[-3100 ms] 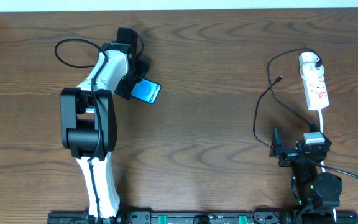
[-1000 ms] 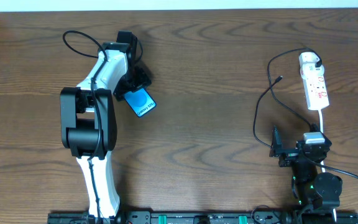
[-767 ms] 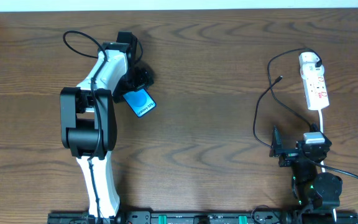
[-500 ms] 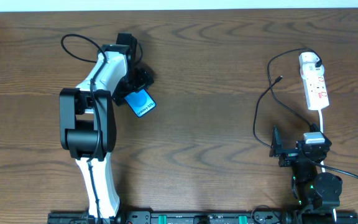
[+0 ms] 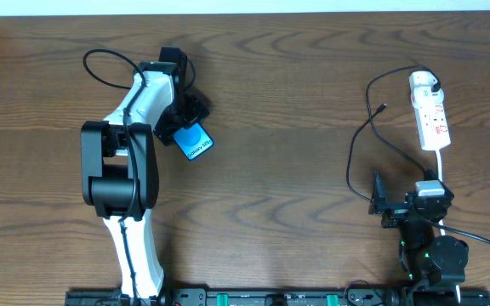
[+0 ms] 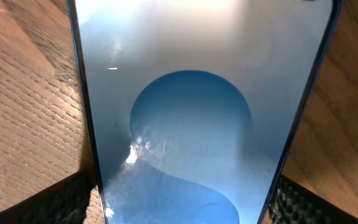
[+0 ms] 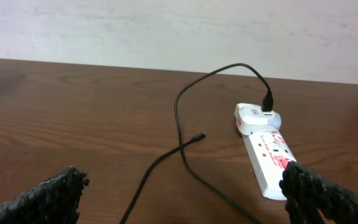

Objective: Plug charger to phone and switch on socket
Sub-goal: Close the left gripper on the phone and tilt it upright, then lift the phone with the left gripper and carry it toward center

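The phone (image 5: 193, 140) with its cyan-blue screen lies at the back left of the table. It fills the left wrist view (image 6: 191, 124). My left gripper (image 5: 183, 121) is closing on its far end, with a finger beside each long edge. The white socket (image 5: 433, 119) lies at the back right and shows in the right wrist view (image 7: 270, 160). The charger's white plug head (image 5: 424, 82) sits in its far end. The thin black cable (image 5: 352, 166) loops leftward, and its connector tip (image 5: 384, 107) lies free on the wood (image 7: 199, 135). My right gripper (image 5: 407, 202) is open and empty, in front of the socket.
The left arm's thicker black cable (image 5: 100, 64) loops over the table at the back left. The socket's white lead (image 5: 440, 163) runs toward the right arm's base (image 5: 432, 255). A pale wall (image 7: 166, 25) rises behind the table's far edge.
Since three seconds ago my left gripper has turned the phone from pointing right to pointing down-right. In the last second it has barely moved. The right arm has not moved.
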